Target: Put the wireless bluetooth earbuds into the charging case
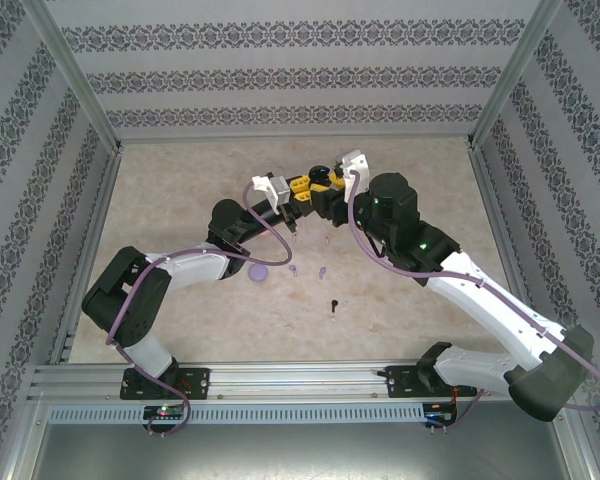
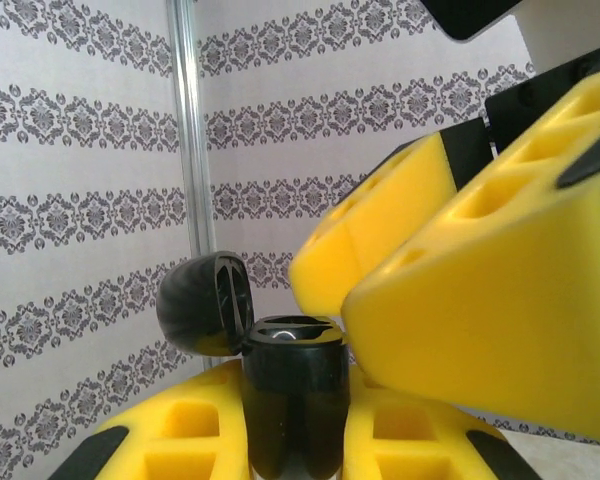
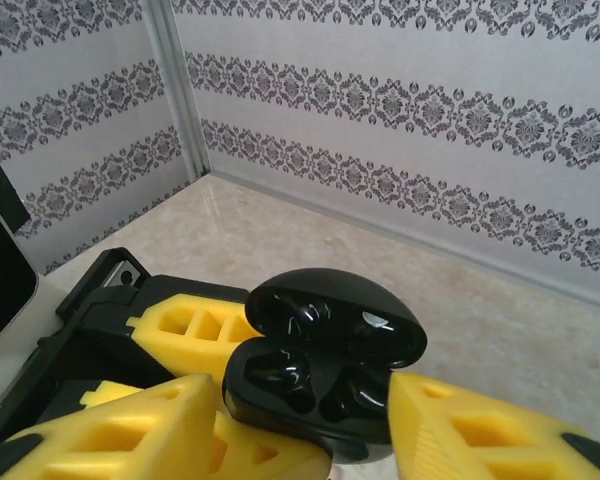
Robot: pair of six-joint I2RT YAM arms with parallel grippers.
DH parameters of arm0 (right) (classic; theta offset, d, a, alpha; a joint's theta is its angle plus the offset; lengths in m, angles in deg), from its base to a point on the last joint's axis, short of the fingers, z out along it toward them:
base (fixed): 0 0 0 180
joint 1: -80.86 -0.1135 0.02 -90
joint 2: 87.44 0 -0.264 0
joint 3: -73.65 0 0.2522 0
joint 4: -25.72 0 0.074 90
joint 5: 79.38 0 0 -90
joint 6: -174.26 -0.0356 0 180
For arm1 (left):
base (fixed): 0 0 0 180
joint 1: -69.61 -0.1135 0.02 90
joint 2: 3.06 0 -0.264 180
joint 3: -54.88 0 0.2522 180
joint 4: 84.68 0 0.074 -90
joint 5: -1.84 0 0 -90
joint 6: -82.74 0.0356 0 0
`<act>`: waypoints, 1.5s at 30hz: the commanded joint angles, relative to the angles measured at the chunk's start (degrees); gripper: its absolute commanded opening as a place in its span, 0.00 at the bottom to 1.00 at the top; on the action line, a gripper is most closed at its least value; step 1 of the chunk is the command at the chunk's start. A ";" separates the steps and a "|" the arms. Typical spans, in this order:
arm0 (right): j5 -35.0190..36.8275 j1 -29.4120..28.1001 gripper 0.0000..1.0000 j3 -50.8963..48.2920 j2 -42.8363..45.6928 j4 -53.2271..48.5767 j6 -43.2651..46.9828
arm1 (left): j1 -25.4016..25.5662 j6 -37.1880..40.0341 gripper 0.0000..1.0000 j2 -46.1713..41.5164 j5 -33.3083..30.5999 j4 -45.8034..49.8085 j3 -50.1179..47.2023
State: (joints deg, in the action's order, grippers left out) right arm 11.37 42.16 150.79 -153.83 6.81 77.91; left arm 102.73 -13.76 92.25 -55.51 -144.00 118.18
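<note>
A black charging case (image 3: 320,385) hangs above the table with its lid (image 3: 335,310) swung open, and my left gripper (image 2: 295,415) is shut on its body. In its left socket lies a glossy black shape that looks like an earbud. My right gripper (image 3: 305,425) is open, with one yellow finger on each side of the case's near edge. In the top view both grippers meet at the back middle: the left gripper (image 1: 296,189) and the right gripper (image 1: 321,184). One black earbud (image 1: 334,305) lies on the table in front of them.
Two purple earbuds (image 1: 293,269) (image 1: 322,271) and a round purple case (image 1: 259,272) lie on the marbled table (image 1: 180,200) beside the left arm. Patterned walls and metal frame posts (image 1: 75,75) close in the workspace.
</note>
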 commanded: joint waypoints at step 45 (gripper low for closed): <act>-6.73 8.24 0.52 9.17 -36.93 -21.47 -28.49 | -9.30 -5.80 0.00 -6.28 -7.03 -6.68 -15.95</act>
State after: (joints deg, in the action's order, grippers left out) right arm 3.92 51.10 156.84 -188.78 -12.14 49.74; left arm 94.36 -18.70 87.28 -63.73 -147.69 102.18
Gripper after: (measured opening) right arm 0.532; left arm 0.175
